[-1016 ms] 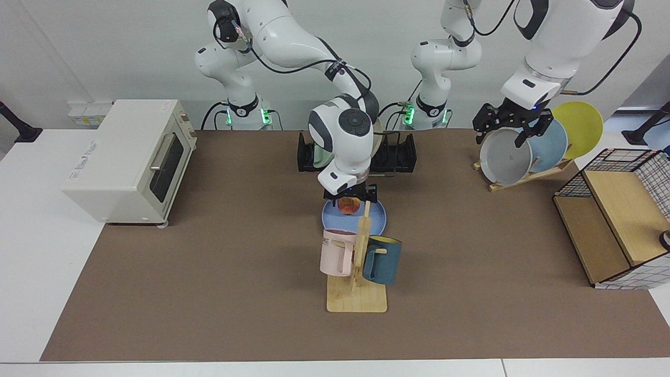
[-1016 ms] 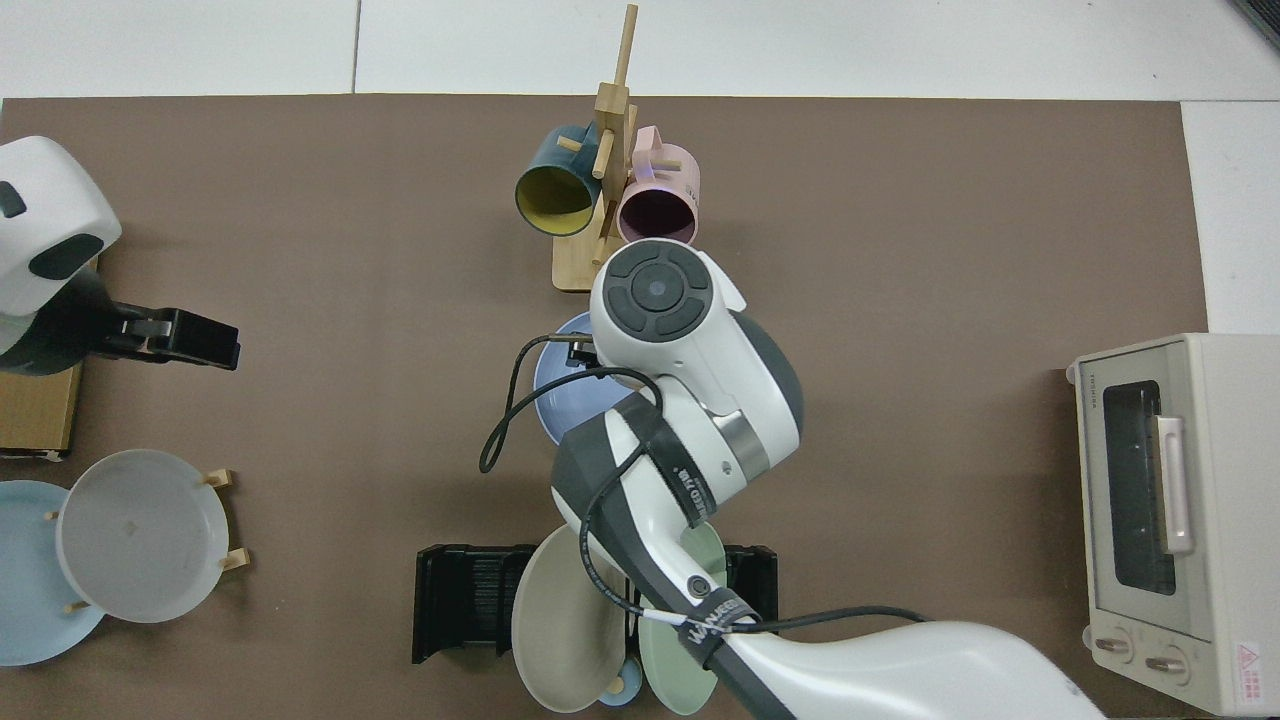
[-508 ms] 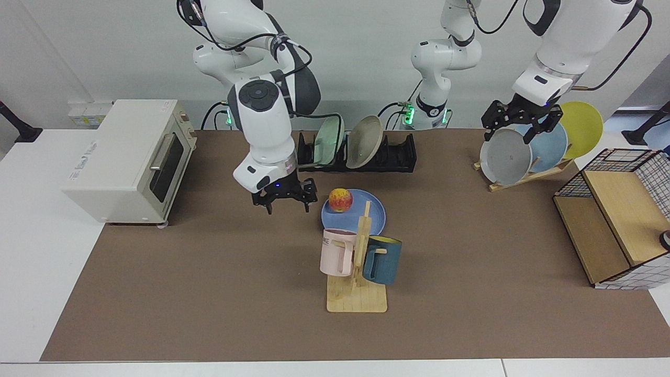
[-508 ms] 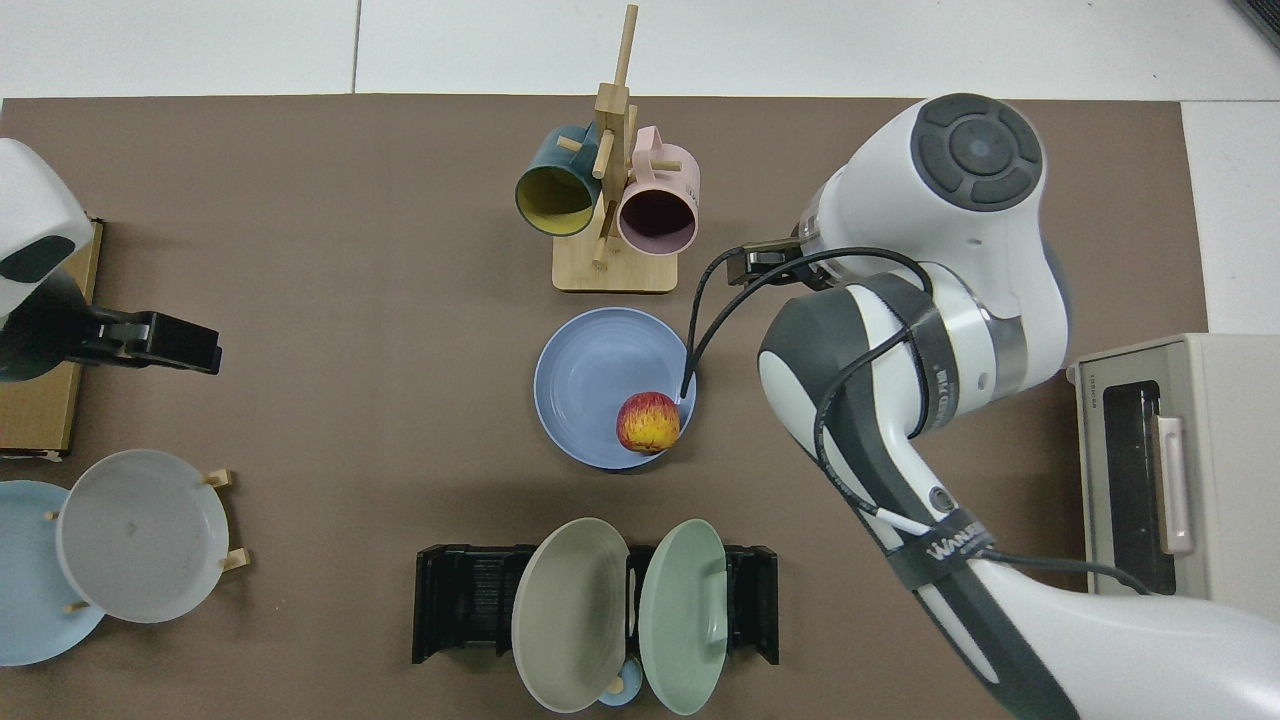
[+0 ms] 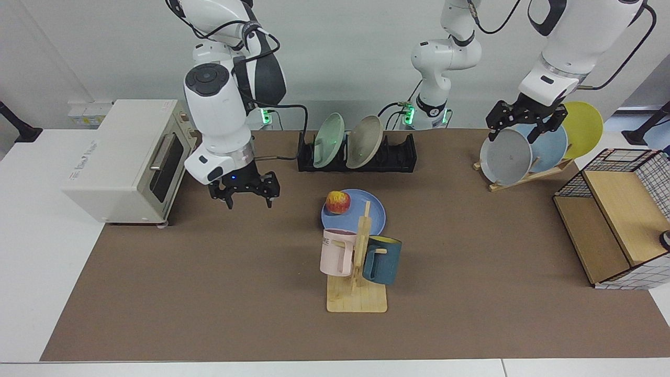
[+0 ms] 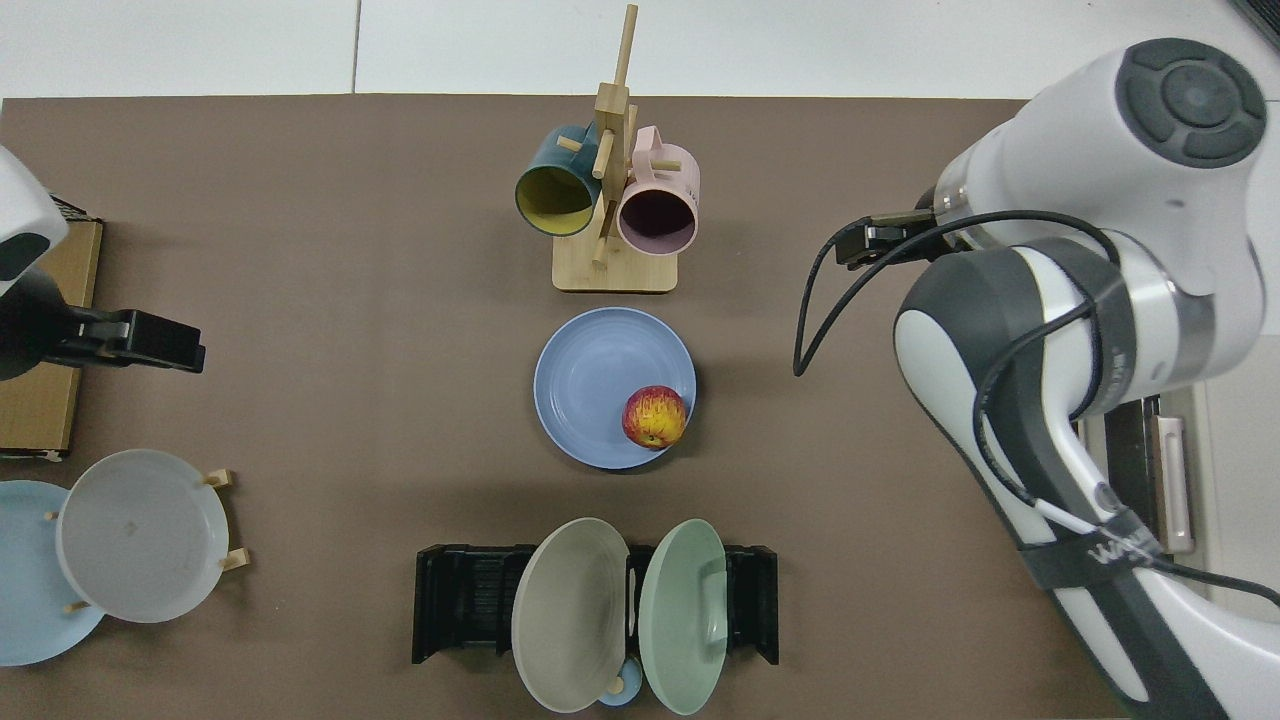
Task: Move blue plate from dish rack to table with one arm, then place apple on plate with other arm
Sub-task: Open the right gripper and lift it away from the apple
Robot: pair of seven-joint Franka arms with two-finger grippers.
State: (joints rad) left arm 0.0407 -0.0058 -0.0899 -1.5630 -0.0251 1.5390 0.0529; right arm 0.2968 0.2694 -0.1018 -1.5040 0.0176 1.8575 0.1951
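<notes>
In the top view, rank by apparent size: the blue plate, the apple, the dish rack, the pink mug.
Largest to smallest, as they look from above:
1. dish rack
2. blue plate
3. pink mug
4. apple
The mug hangs on the stand, nearer the camera, so its lead over the apple is less sure.

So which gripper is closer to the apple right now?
Right. The right gripper hangs beside the blue plate holding the apple; the left gripper is far off at the wooden plate stand.
</notes>
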